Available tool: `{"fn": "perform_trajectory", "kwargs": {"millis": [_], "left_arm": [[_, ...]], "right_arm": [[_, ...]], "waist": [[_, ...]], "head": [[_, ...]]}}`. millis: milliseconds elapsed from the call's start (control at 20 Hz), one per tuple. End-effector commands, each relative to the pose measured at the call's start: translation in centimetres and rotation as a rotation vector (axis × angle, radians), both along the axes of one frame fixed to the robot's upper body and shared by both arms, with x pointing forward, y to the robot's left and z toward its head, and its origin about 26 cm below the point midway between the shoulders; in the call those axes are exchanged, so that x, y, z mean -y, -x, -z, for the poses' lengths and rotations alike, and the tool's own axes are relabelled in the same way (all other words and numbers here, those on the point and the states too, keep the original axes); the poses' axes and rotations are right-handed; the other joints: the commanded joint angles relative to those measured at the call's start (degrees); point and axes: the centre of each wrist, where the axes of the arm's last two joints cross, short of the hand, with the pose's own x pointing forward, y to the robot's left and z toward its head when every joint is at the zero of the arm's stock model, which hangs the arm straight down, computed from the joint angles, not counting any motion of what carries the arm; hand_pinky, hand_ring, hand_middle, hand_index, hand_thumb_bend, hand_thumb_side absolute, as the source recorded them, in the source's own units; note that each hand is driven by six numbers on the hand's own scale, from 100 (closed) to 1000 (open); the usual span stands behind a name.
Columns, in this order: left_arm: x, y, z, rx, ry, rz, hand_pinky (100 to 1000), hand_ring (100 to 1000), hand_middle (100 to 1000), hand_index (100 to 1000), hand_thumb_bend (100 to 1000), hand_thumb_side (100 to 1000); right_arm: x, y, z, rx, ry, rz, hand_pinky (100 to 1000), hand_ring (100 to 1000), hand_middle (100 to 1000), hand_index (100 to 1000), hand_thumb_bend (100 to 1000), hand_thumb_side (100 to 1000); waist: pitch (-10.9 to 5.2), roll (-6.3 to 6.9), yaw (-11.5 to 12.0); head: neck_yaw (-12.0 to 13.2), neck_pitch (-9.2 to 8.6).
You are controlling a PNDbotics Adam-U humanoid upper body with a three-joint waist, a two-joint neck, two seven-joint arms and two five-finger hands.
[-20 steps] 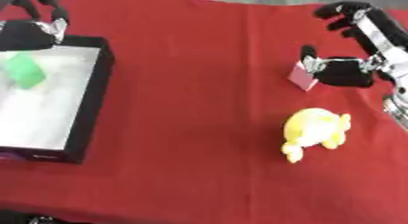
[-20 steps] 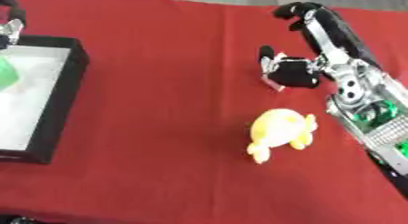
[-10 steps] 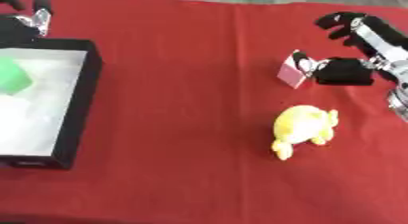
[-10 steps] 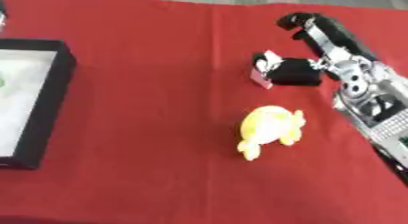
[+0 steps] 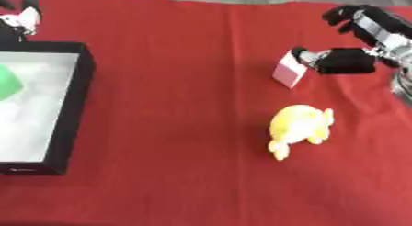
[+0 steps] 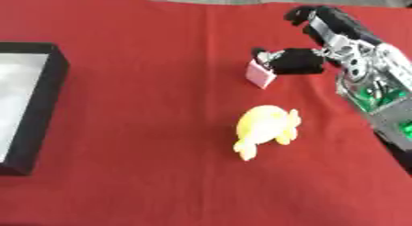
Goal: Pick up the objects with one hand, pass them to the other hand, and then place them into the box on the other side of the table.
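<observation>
Right hand: I count one [image 5: 354,59], coming in from the upper right; its thumb tip hovers above the pink block, the other fingers are curled above and behind it. I cannot tell whether they close on the block.
Left hand: one [image 5: 22,19], seen only in part at the upper left corner beyond the box; I cannot tell how its fingers stand.
Pink block: one [image 5: 289,72], small, pale pink, tilted, below the right hand's thumb tip.
Yellow toy: one [image 5: 296,127], soft-looking, lying on the cloth nearer to me than the block, apart from it.
Box: one [image 5: 74,101], black-walled with a white floor, on my left.
Green object: one [image 5: 6,81], inside the box by its left edge.
Red cloth: one [image 5: 177,82], under everything.
</observation>
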Motion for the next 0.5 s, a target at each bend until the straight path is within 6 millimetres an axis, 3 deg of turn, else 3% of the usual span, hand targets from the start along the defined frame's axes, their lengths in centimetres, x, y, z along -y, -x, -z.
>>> {"fn": "perform_trajectory", "kwargs": {"millis": [50, 500], "left_arm": [[0.1, 0.3, -1.2, 0.032, -0.027, 0.009, 830, 661, 702, 745, 100, 369], [0.7, 0.4, -1.8, 0.064, -0.012, 0.033, 829, 647, 664, 714, 100, 343]], "right_arm": [[0.4, -0.3, -1.0, -0.025, 0.020, 0.044, 889, 866, 842, 902, 449, 472], [0.7, -1.4, -0.3, -0.074, 0.023, 0.070, 890, 861, 831, 880, 495, 467]], "waist": [[-1.46, 0.18, 0.3], [-0.06, -0.10, 2.0]], "head": [[-0.6, -0.84], [-1.9, -1.95]]}}
